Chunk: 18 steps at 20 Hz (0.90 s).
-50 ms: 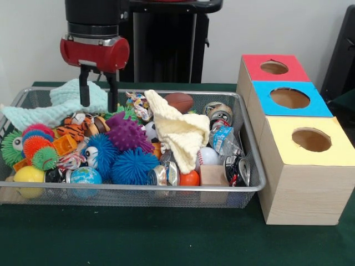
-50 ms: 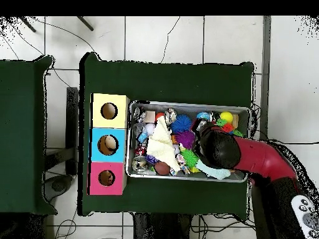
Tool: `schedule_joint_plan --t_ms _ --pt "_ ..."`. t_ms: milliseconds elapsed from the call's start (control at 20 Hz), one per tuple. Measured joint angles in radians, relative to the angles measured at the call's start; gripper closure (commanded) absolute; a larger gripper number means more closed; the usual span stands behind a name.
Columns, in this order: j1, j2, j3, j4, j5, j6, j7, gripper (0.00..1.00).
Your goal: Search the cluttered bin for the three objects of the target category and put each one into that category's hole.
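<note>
**Above the bin's cluttered end: gripper poised, no object in hand**

Over the pile, we found the gripper (image 1: 98,94) with its two black fingers (image 1: 84,88) spread apart and holding nothing; the tips hung just above a striped tiger toy (image 1: 75,129) and beside a pale blue knitted cloth (image 1: 66,102). A purple spiky ball (image 1: 123,133) and two blue spiky balls (image 1: 133,166) lay just beyond, with a cream cloth (image 1: 180,132) draped across the middle of the wire bin (image 1: 133,191). Further off we noted a small football (image 1: 179,101), a baseball (image 1: 208,156) and a globe ball (image 1: 86,176).

The three boxes stood beside the bin, and the red-topped hole (image 1: 274,67), the blue-topped hole (image 1: 289,97) and the yellow-topped hole (image 1: 311,139) showed nothing inside them.

We judged the work to be at the search-and-pick stage. We could not tell the target category. The next move called for a straight descent onto one chosen item, closing without snagging either cloth.
</note>
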Motion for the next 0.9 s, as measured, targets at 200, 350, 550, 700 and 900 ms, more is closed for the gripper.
schedule_joint_plan --t_ms 200,350,550,700,900 --pt "-0.022 0.003 -0.007 0.013 0.001 -0.019 0.000 0.00" --pt "-0.025 0.011 -0.017 0.017 0.001 -0.032 0.000 0.00" --pt "-0.025 0.031 -0.031 0.020 0.001 -0.055 0.000 0.00" --pt "-0.023 0.050 -0.040 0.020 0.000 -0.072 0.000 0.00" --pt "-0.014 0.080 -0.055 0.020 -0.001 -0.102 0.000 0.00"
